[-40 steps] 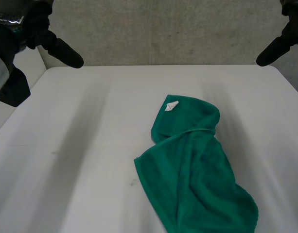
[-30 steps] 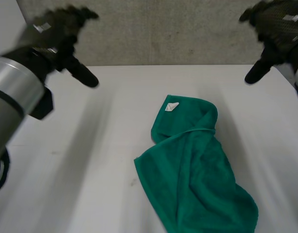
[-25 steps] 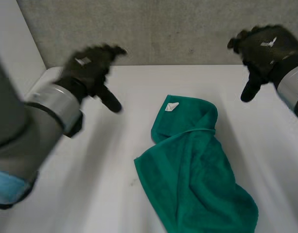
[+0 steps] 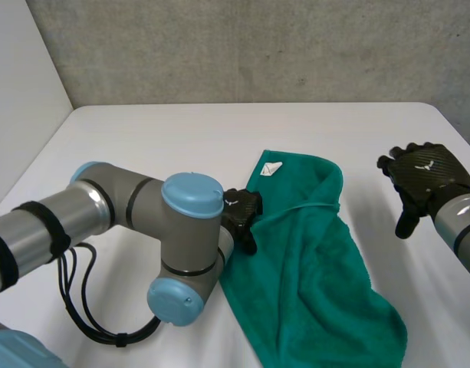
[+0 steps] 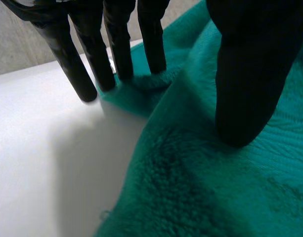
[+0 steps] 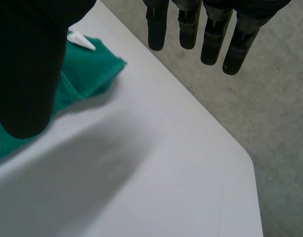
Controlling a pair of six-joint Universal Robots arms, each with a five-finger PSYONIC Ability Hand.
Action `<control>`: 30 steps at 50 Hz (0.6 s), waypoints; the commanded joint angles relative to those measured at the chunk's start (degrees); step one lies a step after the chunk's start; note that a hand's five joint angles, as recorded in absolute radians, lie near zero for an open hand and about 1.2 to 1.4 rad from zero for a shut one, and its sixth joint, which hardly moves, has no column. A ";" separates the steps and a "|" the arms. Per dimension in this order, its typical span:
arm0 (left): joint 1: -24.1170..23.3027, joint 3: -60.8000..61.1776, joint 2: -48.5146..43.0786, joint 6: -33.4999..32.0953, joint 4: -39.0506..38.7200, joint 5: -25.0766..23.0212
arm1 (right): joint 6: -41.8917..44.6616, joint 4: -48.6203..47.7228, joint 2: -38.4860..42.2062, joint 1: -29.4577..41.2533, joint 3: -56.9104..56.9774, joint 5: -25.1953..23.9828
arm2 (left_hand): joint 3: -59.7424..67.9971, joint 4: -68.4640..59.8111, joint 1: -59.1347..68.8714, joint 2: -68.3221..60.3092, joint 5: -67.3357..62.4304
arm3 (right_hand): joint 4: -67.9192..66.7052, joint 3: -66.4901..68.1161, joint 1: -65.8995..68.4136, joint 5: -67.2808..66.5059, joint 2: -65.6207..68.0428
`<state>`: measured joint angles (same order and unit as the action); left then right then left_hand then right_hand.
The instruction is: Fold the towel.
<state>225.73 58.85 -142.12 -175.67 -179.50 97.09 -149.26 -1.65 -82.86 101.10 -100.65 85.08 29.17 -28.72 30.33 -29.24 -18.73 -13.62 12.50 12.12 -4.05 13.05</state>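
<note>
One green towel (image 4: 311,268) rumpled, centre to near-right of white table (image 4: 142,146) | left hand (image 4: 242,215) spread, fingertips and thumb on towel's left edge | right hand (image 4: 422,180) spread, hovering right of towel

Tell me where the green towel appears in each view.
Head view: the towel lies crumpled on the table, right of middle, the left hand at its edge.
Left wrist view: under the left hand's fingertips and thumb.
Right wrist view: beside the right hand, by its thumb.
Shared landmark: the white table.
</note>
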 commanded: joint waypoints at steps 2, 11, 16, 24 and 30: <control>-0.72 0.56 3.40 -0.72 -0.15 1.17 | -0.07 -1.25 -0.02 -5.20 -0.43 -2.81 | 50.83 -51.28 49.67 -50.76 -51.27 | 3.62 -2.50 -2.12 4.05 -3.05; -0.55 6.10 23.98 -2.13 -1.29 2.23 | -6.21 -0.81 3.93 -5.65 8.97 -3.42 | 50.83 -51.28 49.67 -50.76 -51.27 | 3.62 -2.50 -2.12 4.05 -3.05; -0.20 8.56 32.68 -7.13 -1.12 2.14 | -12.45 1.82 8.68 -5.39 16.79 -6.23 | 50.83 -51.28 49.67 -50.76 -51.27 | 3.62 -2.50 -2.12 4.05 -3.05; -0.73 13.48 41.39 -19.78 -1.38 2.14 | -23.44 14.56 20.27 -2.41 30.06 -19.76 | 50.83 -51.28 49.67 -50.76 -51.27 | 3.62 -2.50 -2.12 4.05 -3.05; -1.42 16.99 44.90 -23.83 -1.03 2.14 | -26.70 20.28 28.53 1.28 38.05 -27.94 | 50.83 -51.28 49.67 -50.76 -51.27 | 3.62 -2.50 -2.12 4.05 -3.05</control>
<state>225.01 72.74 -100.08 -195.47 -180.84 99.21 -173.08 13.69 -61.44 99.20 -69.31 64.13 68.04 -68.20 64.84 -68.52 -56.02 -13.62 12.50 12.12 -4.06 13.05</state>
